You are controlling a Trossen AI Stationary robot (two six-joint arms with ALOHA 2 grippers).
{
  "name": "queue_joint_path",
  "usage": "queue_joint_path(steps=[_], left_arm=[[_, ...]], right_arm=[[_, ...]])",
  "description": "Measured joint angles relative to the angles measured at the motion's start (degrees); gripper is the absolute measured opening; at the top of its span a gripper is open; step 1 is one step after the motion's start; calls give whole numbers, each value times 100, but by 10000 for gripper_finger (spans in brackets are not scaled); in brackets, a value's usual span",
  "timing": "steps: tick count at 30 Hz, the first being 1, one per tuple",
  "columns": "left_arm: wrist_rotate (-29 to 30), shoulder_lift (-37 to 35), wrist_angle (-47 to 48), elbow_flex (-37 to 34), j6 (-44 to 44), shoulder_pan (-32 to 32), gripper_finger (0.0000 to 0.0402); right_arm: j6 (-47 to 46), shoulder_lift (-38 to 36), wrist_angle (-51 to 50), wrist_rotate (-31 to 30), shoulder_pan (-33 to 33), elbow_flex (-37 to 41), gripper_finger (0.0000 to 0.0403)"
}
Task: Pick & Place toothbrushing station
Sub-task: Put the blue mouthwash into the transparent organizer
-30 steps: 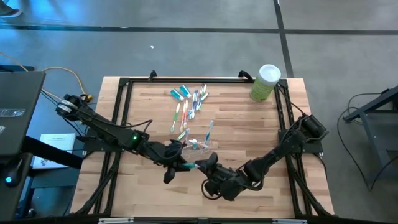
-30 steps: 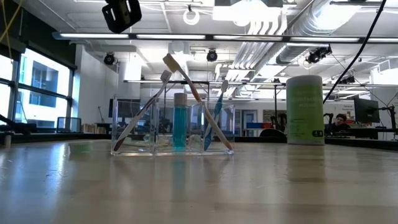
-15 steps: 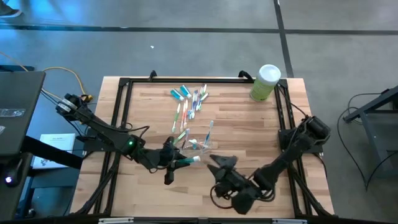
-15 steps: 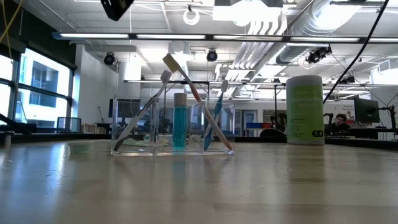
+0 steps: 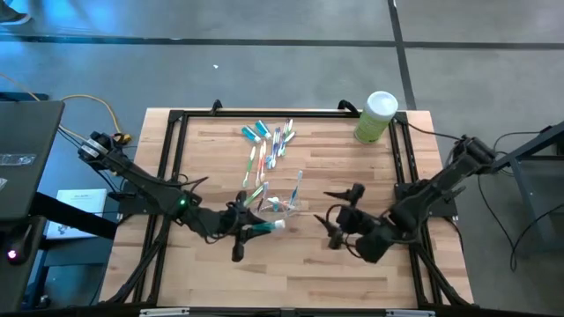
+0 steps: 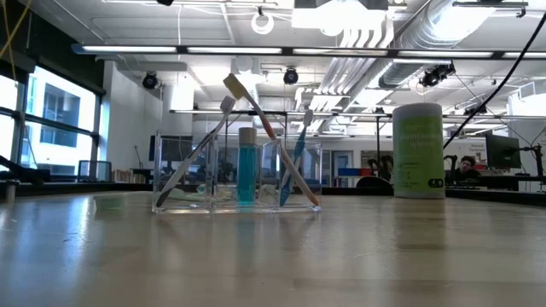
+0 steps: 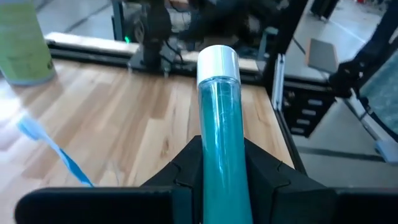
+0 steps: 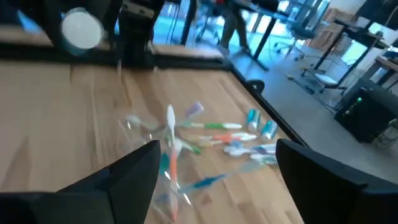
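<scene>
A teal toothpaste tube [image 5: 266,227] with a white cap [image 7: 217,62] hangs above the table, and my left gripper [image 5: 250,229] is shut on it. Just beyond it a small clear cup [image 5: 280,204] stands on the table with toothbrushes [image 6: 256,128] leaning in it and a teal tube [image 6: 246,170] upright among them. More toothbrushes and tubes [image 5: 269,141] lie loose farther back. My right gripper [image 5: 330,217] hovers to the right of the cup, open and with nothing between its fingers [image 8: 130,177]. My left gripper pinches the tube's body [image 7: 222,155] between its two fingers [image 7: 186,171], back from the cap. The fingers come nearly level from the table's left and lie along the tube. The tube sticks out forward past them, cap toward the right, clear of the table.
A light-green canister [image 5: 377,116] with a white lid stands at the far right corner. A black frame [image 5: 176,119] runs around the wooden table top. Bare wood lies along the near side and the left.
My right gripper has opened and let go of the tube's cap end, then drawn back toward the table's right edge, rising and rolling about its own axis. My left gripper keeps the tube, which has stayed clear of the table.
</scene>
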State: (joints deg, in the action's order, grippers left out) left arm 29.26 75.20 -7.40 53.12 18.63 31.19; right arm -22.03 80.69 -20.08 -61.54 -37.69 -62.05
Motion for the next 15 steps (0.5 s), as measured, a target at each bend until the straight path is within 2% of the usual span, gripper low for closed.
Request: queue_joint_path(steps=[2,4,6,8,11,15], left_arm=[[10,0,-190,0,-186,-62,69],[7,0,-425,1,-392,-114,69],[8,17,-628,2,-577,-170,69],[4,31,-766,2,-695,-216,69],[6,58,-940,6,-779,-267,69],[8,108,-1184,8,-967,-307,69]], right_arm=[[620,-22,1493,183,116,477,310],[1389,-6,3156,626,231,957,309],[2161,77,4982,1449,383,1353,308],[2796,109,6313,2183,495,1685,307],[3185,107,7326,2659,666,1883,308],[3149,111,7328,2910,914,1907,307]])
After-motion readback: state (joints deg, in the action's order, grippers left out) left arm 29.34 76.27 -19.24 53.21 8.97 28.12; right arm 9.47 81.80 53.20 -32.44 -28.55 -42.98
